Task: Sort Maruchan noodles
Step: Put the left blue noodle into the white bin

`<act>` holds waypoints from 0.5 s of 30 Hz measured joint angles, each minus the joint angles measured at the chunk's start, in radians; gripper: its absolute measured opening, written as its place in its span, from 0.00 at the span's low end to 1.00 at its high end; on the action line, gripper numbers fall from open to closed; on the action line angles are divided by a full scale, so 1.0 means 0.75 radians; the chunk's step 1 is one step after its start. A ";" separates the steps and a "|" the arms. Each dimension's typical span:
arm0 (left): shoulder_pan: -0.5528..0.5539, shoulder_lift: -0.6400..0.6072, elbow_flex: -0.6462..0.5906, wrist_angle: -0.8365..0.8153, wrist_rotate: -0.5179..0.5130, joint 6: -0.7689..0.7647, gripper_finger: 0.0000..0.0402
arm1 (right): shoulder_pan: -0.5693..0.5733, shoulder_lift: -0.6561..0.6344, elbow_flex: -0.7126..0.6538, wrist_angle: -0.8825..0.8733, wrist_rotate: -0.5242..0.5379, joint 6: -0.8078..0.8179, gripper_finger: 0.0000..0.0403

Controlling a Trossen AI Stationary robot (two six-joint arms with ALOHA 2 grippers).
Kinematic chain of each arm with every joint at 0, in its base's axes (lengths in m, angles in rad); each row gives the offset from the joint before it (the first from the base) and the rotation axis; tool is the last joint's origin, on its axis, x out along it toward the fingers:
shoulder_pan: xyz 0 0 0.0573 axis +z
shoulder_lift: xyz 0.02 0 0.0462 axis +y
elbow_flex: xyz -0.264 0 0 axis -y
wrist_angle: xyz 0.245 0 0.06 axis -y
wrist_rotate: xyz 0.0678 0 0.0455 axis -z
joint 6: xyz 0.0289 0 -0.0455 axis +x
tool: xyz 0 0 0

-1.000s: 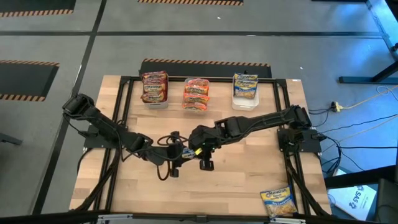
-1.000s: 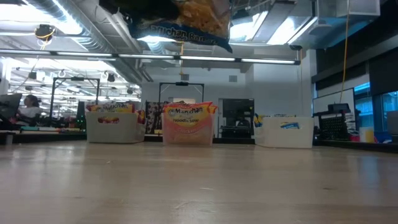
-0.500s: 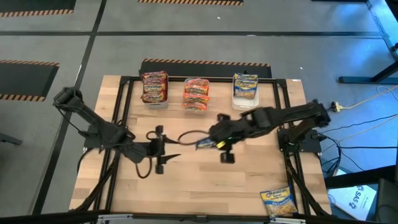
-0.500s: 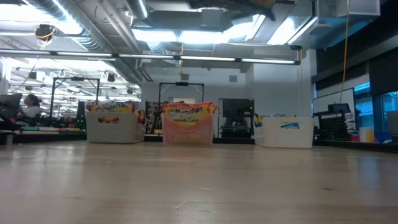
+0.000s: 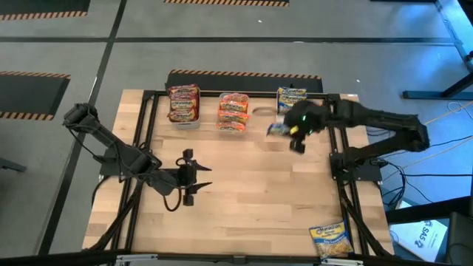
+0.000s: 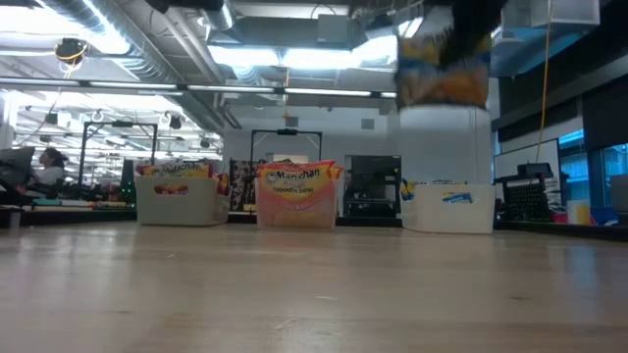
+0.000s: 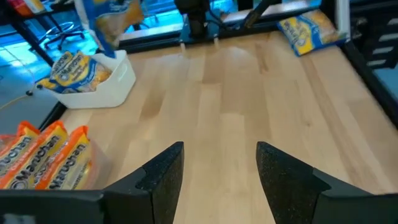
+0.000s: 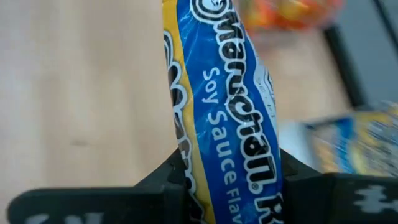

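My right gripper (image 5: 287, 133) is shut on a blue-and-yellow Maruchan noodle packet (image 8: 224, 106) and holds it in the air at the far right of the table, just short of the white bin of blue packets (image 5: 291, 105). In the low view the packet (image 6: 442, 74) hangs high above the wood. My left gripper (image 5: 194, 177) stands open and empty over the table's left middle, and its own wrist view shows only bare wood between its fingers (image 7: 214, 177). Another blue packet (image 5: 330, 240) lies flat at the table's near right corner. My right gripper pinches the packet's near end (image 8: 217, 186) between its two fingers (image 8: 163, 182), one on either side. The packet runs out lengthwise beyond the fingers, with its printed face bowed toward the wrist camera. It is lifted clear of the table.
Three bins stand in a row along the far edge. One holds dark red packets (image 5: 183, 103), one pink-orange packets (image 5: 233, 112), and one blue packets. Black frame rails (image 5: 344, 185) run along the table's left and right sides. Bare wood lies across the middle and the near side.
My right gripper has carried the blue packet from the table's middle toward the far right, up to the bin of blue packets, and has risen a little. My left gripper, which stood at the packet a second ago, has drawn back toward the table's left edge and now holds nothing.
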 joint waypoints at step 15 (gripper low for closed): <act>0.136 -0.001 -0.001 0.001 0.003 0.071 0.48 | -0.810 0.046 -0.208 0.128 -0.289 -0.663 0.22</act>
